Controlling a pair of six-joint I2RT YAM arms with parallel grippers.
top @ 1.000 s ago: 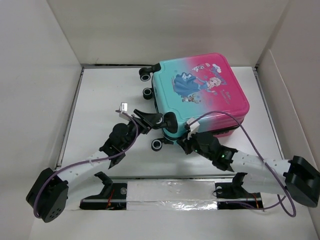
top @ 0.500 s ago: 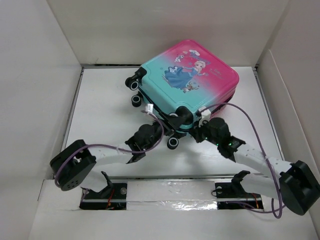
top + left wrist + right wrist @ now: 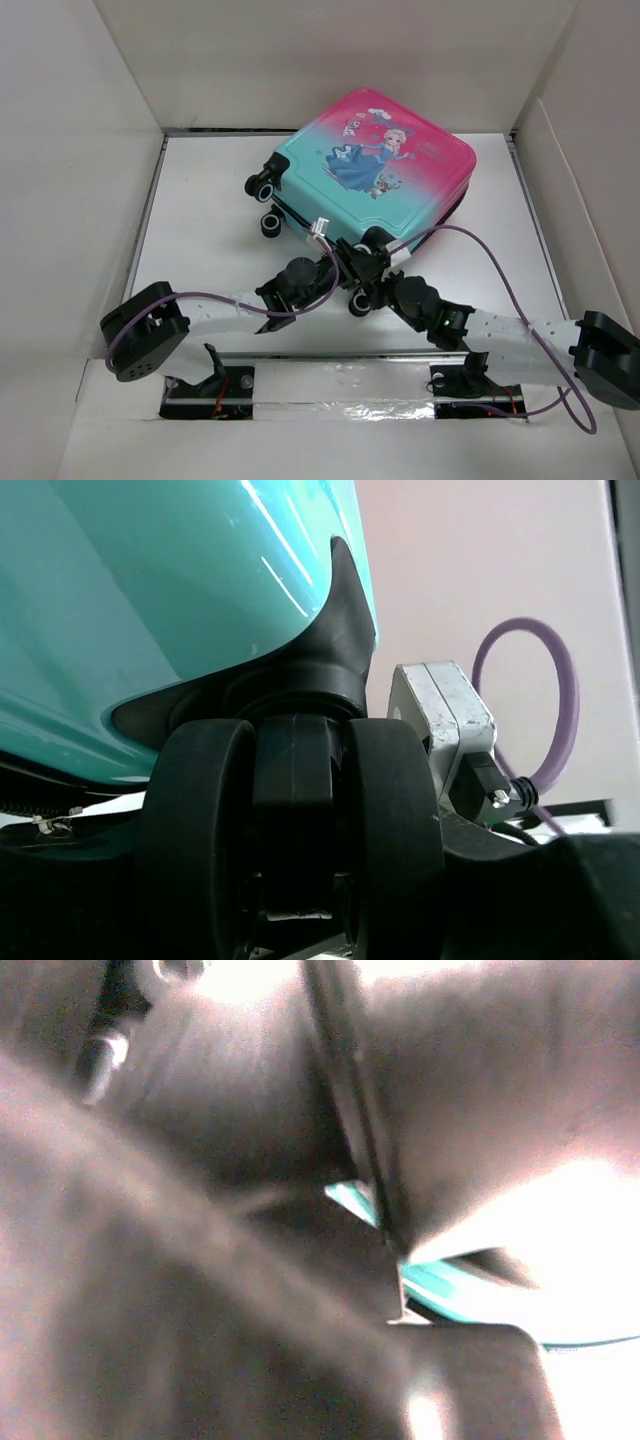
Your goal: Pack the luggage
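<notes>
The luggage (image 3: 385,160), a closed pink-to-teal suitcase with a princess print, lies skewed at the middle back, its near teal end raised. Two of its wheels (image 3: 263,186) stick out to the left. My left gripper (image 3: 366,246) is at the near teal corner. In the left wrist view one black wheel (image 3: 295,830) fills the space between the jaws under the teal shell (image 3: 150,600). My right gripper (image 3: 374,282) is pressed in just below the same corner, beside another wheel (image 3: 360,303). Its view is a dark blur with a sliver of teal edge (image 3: 440,1290). Its jaws do not show.
White walls close in the work surface (image 3: 200,250) at the left, back and right. The right arm's purple cable (image 3: 470,240) loops over the floor near the suitcase, and the right wrist's white camera block (image 3: 440,720) is close beside the held wheel.
The suitcase has turned anticlockwise and shifted back and left, its near end lifting. The left gripper has moved right, closer to the right one, which has stayed in place at its near teal corner.
</notes>
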